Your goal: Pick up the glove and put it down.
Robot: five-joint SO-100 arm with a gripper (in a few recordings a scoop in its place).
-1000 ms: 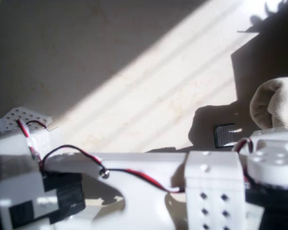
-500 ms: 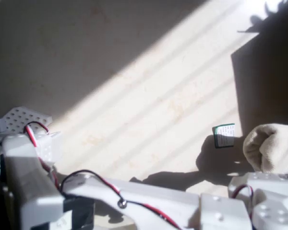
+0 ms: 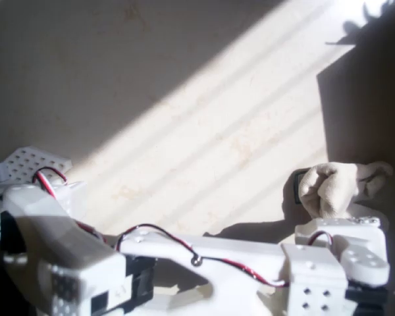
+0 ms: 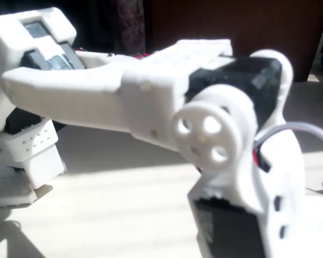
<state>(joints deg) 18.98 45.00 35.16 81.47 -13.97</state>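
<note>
The cream-beige knitted glove [image 3: 329, 187] is bunched into a lump at the right of the overhead view, close to the sunlit tabletop, with its stubby fingers trailing to the right. My gripper [image 3: 334, 214] comes up from below, its white head directly under the glove. The fingertips are buried in the fabric, and the glove sits at the jaws as if pinched there. In the fixed view, the white arm [image 4: 204, 123] stands blurred and close.
A dark sliver of a small card [image 3: 299, 184] peeks out at the glove's left edge. A perforated white plate [image 3: 29, 163] lies at the left. My arm's long link with red-black wires [image 3: 204, 257] spans the bottom. Deep shadow [image 3: 365, 99] covers the right side.
The glove travelled with the gripper from the right edge down and leftward, looks smaller and lower now, and covers the card that showed half a second ago. The arm swung left.
</note>
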